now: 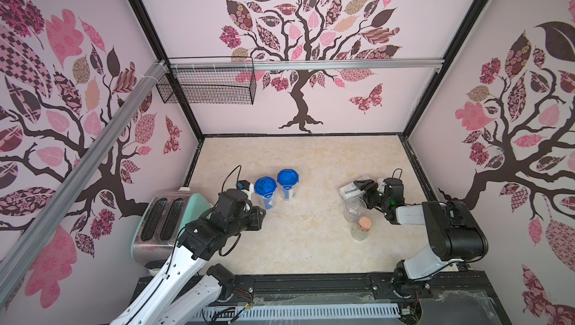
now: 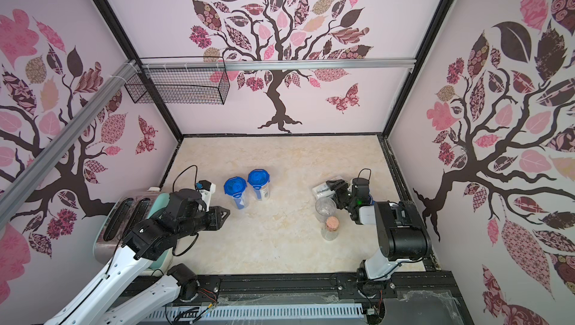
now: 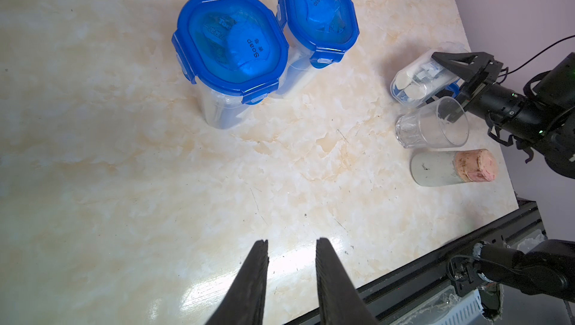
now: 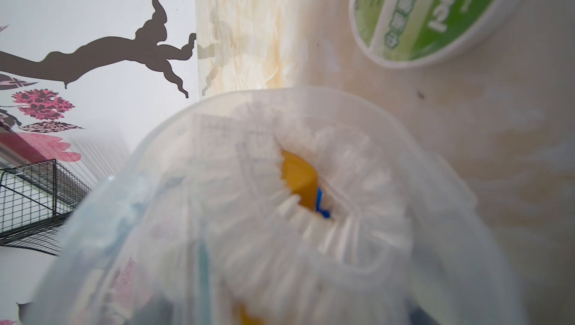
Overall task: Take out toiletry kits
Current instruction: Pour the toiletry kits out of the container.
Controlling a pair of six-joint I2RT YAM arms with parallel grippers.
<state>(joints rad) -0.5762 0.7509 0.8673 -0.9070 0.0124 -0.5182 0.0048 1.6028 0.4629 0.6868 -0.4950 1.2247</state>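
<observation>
Closest to me, the cork-stoppered bottle stands on the table, with the glass tumbler just behind it. My left gripper hovers over bare marble, jaws a little apart and pinching nothing; the toaster sits beside that arm. Past the tumbler, my right gripper has its jaws clamped around a lidless clear jar tipped on its side, with several toiletry items packed inside; a green-labelled round white tub lies on the table near its mouth. Farther on, two blue-lidded jars stand upright side by side, toiletry kits sealed inside. A wire basket hangs on the back wall.
</observation>
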